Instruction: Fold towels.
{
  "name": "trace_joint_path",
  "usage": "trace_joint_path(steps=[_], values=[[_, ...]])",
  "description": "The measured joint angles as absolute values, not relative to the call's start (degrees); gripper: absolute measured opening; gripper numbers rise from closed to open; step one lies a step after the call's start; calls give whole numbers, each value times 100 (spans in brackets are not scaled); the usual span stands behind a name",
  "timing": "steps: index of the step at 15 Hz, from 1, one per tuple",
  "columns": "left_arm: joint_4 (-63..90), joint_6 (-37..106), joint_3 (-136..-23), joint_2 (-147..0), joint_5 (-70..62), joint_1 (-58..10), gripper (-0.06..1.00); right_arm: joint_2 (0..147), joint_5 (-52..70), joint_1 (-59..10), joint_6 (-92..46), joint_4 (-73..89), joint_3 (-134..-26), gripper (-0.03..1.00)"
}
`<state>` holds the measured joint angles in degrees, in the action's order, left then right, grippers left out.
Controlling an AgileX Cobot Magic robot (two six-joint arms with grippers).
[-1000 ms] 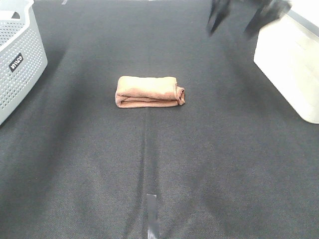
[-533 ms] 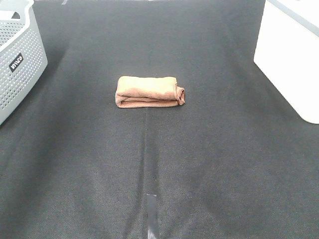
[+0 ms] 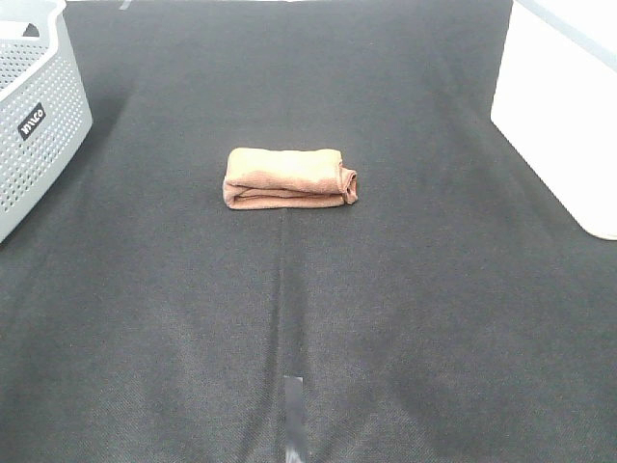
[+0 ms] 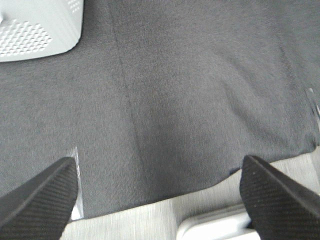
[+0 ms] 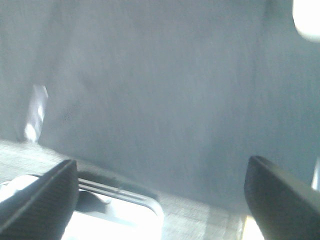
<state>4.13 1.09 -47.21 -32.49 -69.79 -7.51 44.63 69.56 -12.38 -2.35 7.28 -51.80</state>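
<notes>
A reddish-brown towel (image 3: 288, 177) lies folded into a small thick rectangle on the dark cloth near the middle of the exterior high view. Neither arm shows in that view. In the left wrist view my left gripper (image 4: 159, 192) is open, its two black ribbed fingers (image 4: 39, 200) far apart over bare dark cloth, and the towel is out of that view. My right gripper (image 5: 160, 195) is open too, its fingers (image 5: 283, 200) spread wide over blurred dark cloth, with nothing between them.
A grey perforated laundry basket (image 3: 35, 106) stands at the far left, also in the left wrist view as a basket corner (image 4: 35, 27). A white bin (image 3: 569, 116) stands at the right. A strip of grey tape (image 3: 293, 415) marks the cloth's near edge.
The right arm, blurred at the top right a second ago, has moved out of the exterior high view. The towel has not moved.
</notes>
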Motion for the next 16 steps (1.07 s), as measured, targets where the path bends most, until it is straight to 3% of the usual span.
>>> trace_joint_path(steps=[7,16], values=[[527,372,-3678,-309,-6979,-751,83,1346,6388,-1238,-367,390,-3392,84],[911,865,-2882,-206,-6079,-751,83,630,6125,-1238,-504,384,-2911,84]])
